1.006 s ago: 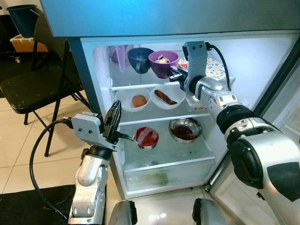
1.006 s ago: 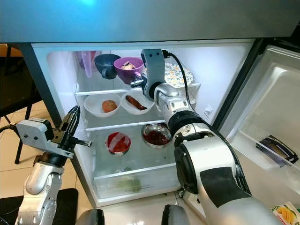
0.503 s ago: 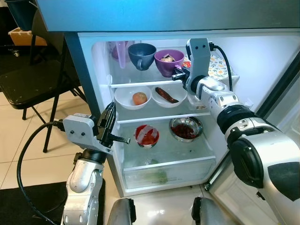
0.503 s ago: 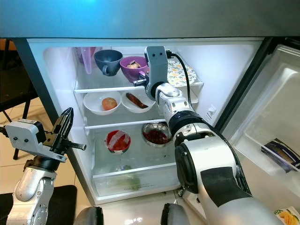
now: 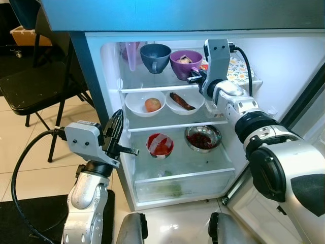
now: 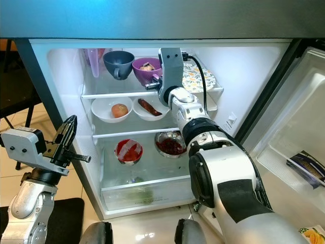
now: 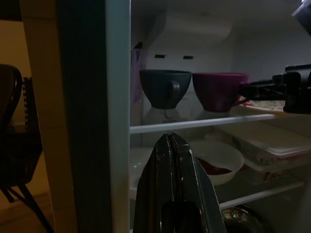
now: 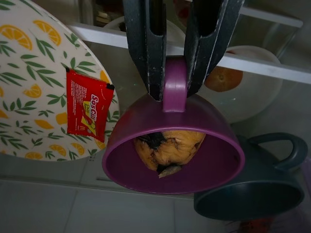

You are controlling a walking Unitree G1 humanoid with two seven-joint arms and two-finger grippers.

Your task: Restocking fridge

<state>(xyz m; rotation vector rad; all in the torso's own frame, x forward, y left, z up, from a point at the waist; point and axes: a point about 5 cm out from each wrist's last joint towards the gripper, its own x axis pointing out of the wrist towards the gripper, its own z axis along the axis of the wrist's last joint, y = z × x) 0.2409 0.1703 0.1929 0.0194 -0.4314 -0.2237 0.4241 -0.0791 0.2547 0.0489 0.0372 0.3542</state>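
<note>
We take the purple cup point(image 8: 172, 150) on the top shelf point(image 5: 152, 87) of the open fridge point(image 5: 284, 61) as our landmark. Our right gripper point(image 8: 177, 73) sits at the cup's handle, its two fingers point(image 8: 141, 43) pressed on either side of it, so the jaws are clamped on the purple cup. Inside the cup lies a brownish piece of food point(image 8: 167, 148). Just beside the cup, toward the hinge-free wall, stands a dark grey mug point(image 5: 155, 56); on the cup's other side lies a plate with a lemon print point(image 8: 34, 73) carrying a red sauce sachet point(image 8: 87, 111). One shelf below the cup we see two white bowls, one with a round orange fruit point(image 5: 151, 104), the other with a dark sausage-like piece point(image 5: 181, 101). Two shelves below the cup sit a film-covered bowl of red food point(image 5: 160, 146) and a steel bowl of dark red food point(image 5: 202, 139). Our left gripper point(image 5: 116, 137) hangs well apart from the cup, outside the fridge by its front edge, low, jaws together with nothing held. A black chair point(image 5: 35, 86) stands farther off on that side.
</note>
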